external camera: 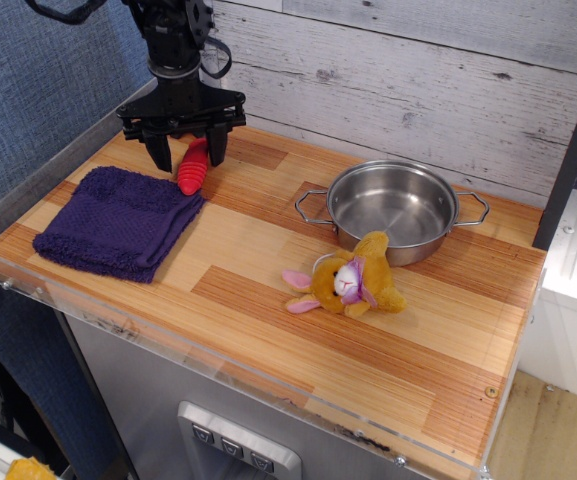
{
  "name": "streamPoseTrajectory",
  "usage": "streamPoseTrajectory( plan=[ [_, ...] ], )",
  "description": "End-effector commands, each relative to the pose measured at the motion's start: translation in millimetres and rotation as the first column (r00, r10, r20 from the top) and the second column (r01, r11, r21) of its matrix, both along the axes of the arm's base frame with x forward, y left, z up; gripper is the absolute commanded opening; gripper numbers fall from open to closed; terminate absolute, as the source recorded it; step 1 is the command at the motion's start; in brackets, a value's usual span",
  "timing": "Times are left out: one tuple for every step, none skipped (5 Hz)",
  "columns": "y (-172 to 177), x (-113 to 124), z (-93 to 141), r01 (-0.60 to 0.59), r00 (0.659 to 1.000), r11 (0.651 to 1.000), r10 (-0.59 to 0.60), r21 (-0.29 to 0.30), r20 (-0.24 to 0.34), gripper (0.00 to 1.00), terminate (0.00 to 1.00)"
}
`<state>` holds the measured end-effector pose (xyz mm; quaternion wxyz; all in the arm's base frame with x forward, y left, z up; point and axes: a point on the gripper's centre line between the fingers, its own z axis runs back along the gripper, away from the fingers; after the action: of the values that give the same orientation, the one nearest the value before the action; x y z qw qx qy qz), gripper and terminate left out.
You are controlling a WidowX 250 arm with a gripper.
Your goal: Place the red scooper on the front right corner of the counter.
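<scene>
The red scooper [191, 176] lies at the back left of the wooden counter [268, 310], its ribbed red handle touching the edge of a purple towel. Its silver bowl is hidden behind the arm. My gripper [188, 160] points down over the handle, with one black finger on each side of it. The fingers [159, 153] are still apart and do not clearly touch the handle. The fingertips are low, close to the counter surface.
A folded purple towel [118, 222] lies at the left. A steel pot [393, 208] with two handles stands at the back right. A yellow plush toy [350, 283] lies in front of the pot. A plank wall runs behind.
</scene>
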<state>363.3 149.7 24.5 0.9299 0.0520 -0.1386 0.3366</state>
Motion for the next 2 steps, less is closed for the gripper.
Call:
streamPoseTrajectory(
  plan=[
    [-0.4, -0.8, 19.5, 0.006, 0.999, 1.000, -0.007, 0.024, 0.044, 0.00, 0.00],
    [-1.4, -1.0, 23.0, 0.003, 0.999, 1.000, -0.004, 0.019, 0.049, 0.00, 0.00]
  ],
)
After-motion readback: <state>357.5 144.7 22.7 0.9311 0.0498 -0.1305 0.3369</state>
